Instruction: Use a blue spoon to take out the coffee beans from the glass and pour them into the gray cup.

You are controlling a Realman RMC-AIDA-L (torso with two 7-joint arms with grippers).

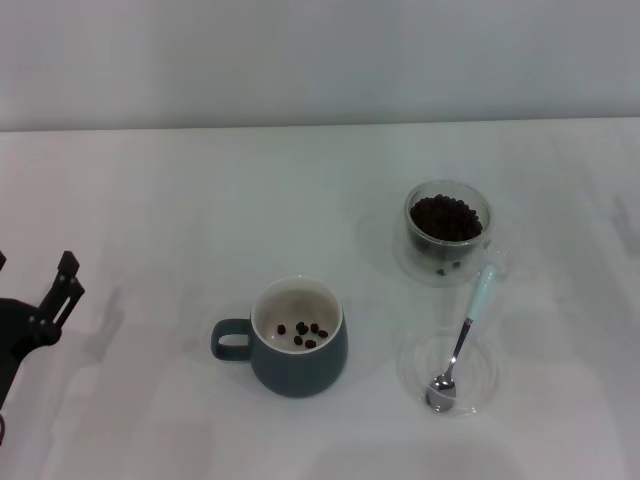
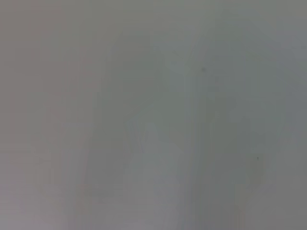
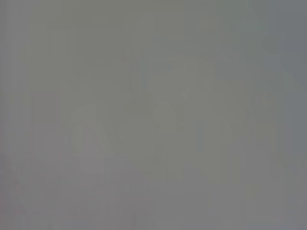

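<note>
The left gripper (image 1: 62,283) sits at the table's (image 1: 180,200) left edge, holding nothing; its dark fingers stand a little apart, so it looks open, and it is well apart from everything the task needs. The right gripper is not in view, and neither wrist view shows anything but blank surface. Nearest the left gripper is the gray cup (image 1: 298,338), toward the table's front middle, handle turned to the left, with a few coffee beans (image 1: 305,333) already on its cream floor. Farther right, the blue spoon (image 1: 463,343) lies with its metal bowl in a clear glass saucer (image 1: 448,373) and its pale handle slanting back toward the glass (image 1: 446,228), which is still well filled with beans. The risk I judge greatest is at the pickup: the thin handle lies low, just beside the glass, so a careless approach could knock the glass and spill beans, or skid the spoon off the saucer.
</note>
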